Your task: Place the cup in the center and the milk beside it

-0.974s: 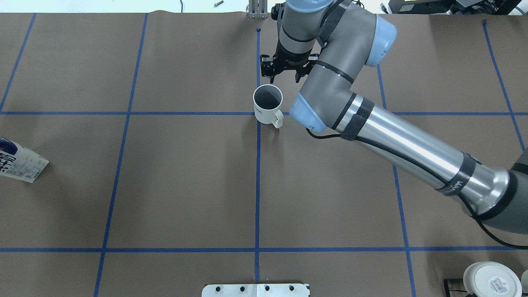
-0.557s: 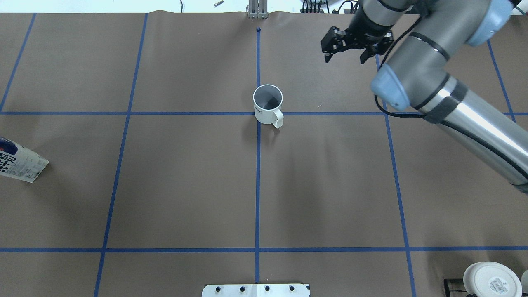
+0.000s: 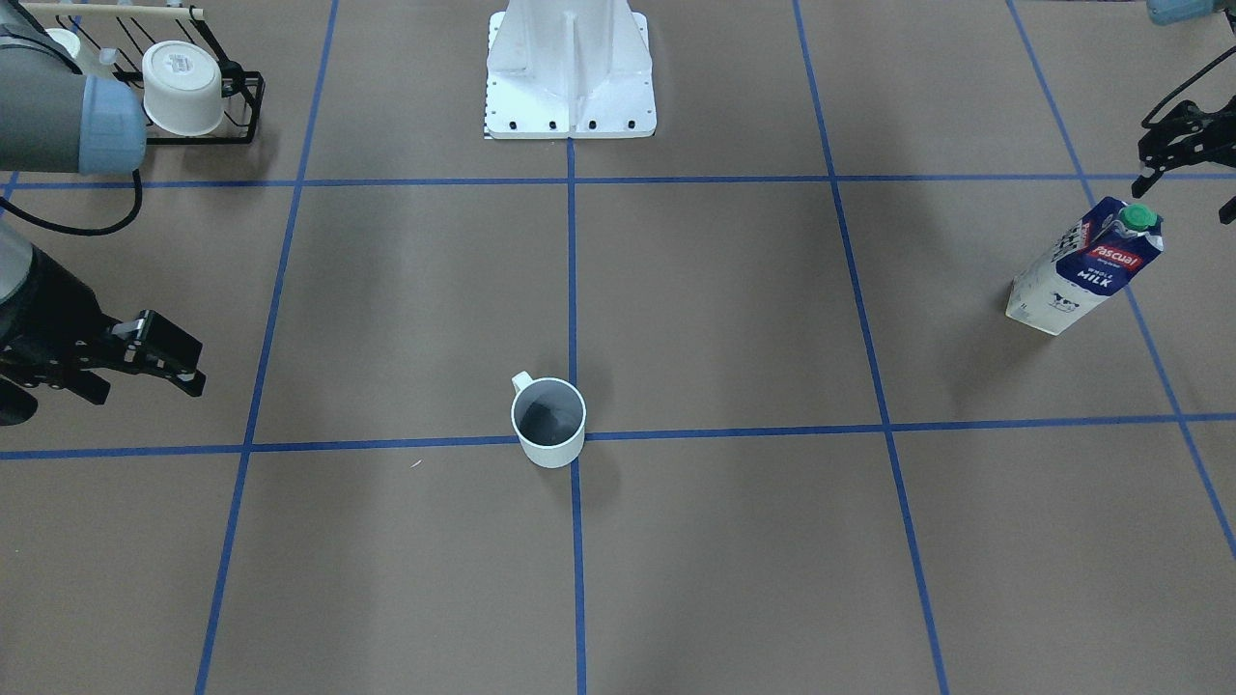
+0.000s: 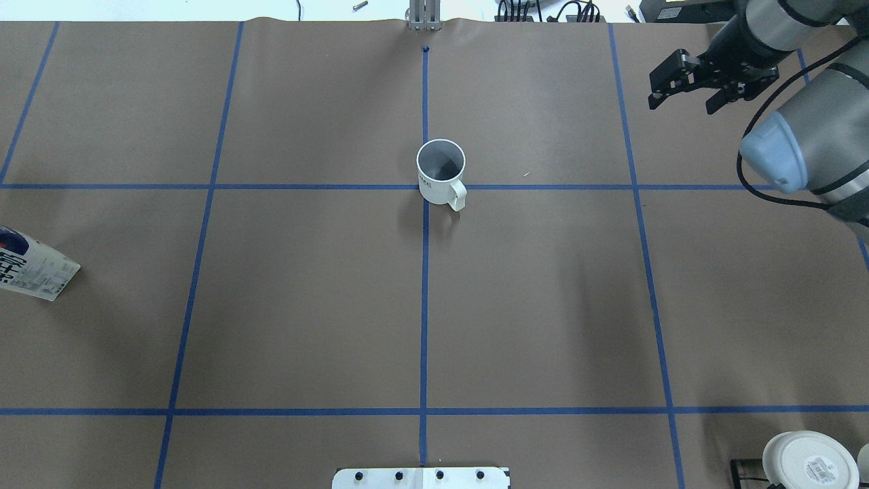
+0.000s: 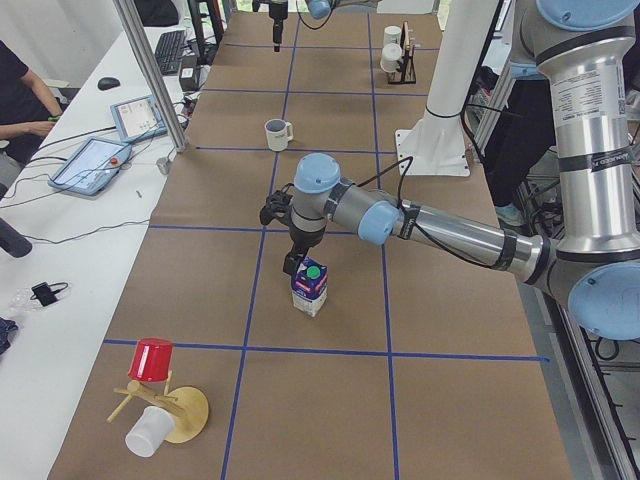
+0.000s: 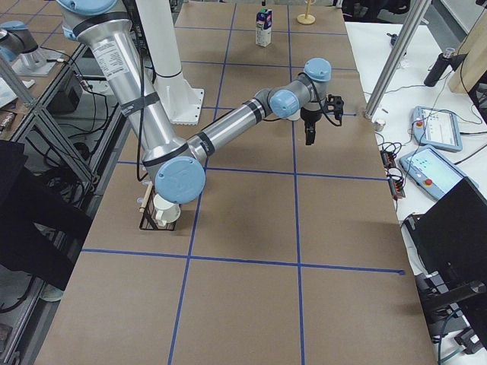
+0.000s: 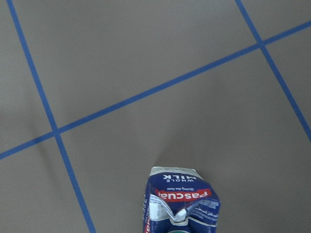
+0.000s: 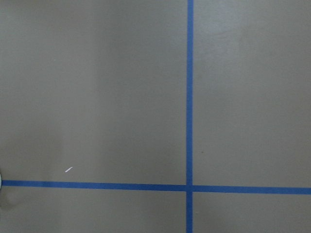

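Note:
The cup [image 4: 441,173], small and white with its handle toward the robot, stands upright on the center crossing of the blue tape lines [image 4: 407,187]. It also shows in the front-facing view [image 3: 548,423]. Nothing touches it. The milk [image 3: 1081,270], a blue and white carton with a green cap, stands upright far on my left side, cut off by the overhead view's edge [image 4: 30,265]. My left gripper [image 3: 1188,193] hovers open just above and behind the carton. My right gripper [image 4: 682,106] is open and empty, far right of the cup.
A black rack with white mugs [image 4: 808,462] stands at the near right corner. The white base plate [image 4: 421,477] sits at the near middle edge. A red cup on a wooden stand [image 5: 150,360] is at the table's left end.
My right arm has swung away from just behind the cup toward the far right, its gripper open throughout. The cup and the milk have not moved.

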Available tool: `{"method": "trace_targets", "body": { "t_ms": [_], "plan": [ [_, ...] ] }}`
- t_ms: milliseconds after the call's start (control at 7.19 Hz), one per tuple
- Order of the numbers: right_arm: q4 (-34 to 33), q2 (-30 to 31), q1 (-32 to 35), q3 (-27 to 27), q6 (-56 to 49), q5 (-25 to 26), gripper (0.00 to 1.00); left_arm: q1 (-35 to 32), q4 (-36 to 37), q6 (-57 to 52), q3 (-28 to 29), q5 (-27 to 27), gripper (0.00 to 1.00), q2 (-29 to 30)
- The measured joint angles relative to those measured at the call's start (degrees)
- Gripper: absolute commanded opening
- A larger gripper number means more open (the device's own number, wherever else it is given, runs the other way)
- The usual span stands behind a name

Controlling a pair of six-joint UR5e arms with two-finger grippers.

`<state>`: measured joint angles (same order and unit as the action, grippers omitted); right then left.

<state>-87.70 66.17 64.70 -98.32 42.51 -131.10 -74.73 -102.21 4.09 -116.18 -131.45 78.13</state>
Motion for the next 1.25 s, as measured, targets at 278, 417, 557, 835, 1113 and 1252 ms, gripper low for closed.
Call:
{"method": "trace_targets", "body": {
  "t_ms": [278, 417, 557, 835, 1113, 1252],
  "plan": [
    [0.21, 1.94, 1.28, -0.16, -0.13, -0.61, 1.0, 2.68, -0.4, -0.05, 0.53, 2.0, 0.98, -0.34],
    [0.23, 2.18, 1.35, -0.04, -0.11, -0.54, 1.0, 3.29, -0.43, -0.05, 0.9, 2.69, 0.98, -0.27],
    [0.24, 2.3, 1.41, 0.12, -0.13, -0.5, 1.0, 3.95, -0.42, 0.04, 1.34, 3.29, 0.98, -0.17],
    [0.17, 2.46, 1.48, 0.12, -0.11, -0.36, 1.0, 5.51, -0.4, 0.37, 2.25, 3.72, 0.98, 0.3],
    [0.01, 2.48, 1.41, -0.05, 0.01, -0.28, 1.0, 6.25, -0.37, 0.34, 3.55, 3.82, 0.98, 0.72],
    [0.04, 2.5, 1.39, -0.07, 0.02, -0.24, 1.0, 6.31, -0.36, 0.34, 4.32, 3.79, 0.98, 1.16]
  ]
}}
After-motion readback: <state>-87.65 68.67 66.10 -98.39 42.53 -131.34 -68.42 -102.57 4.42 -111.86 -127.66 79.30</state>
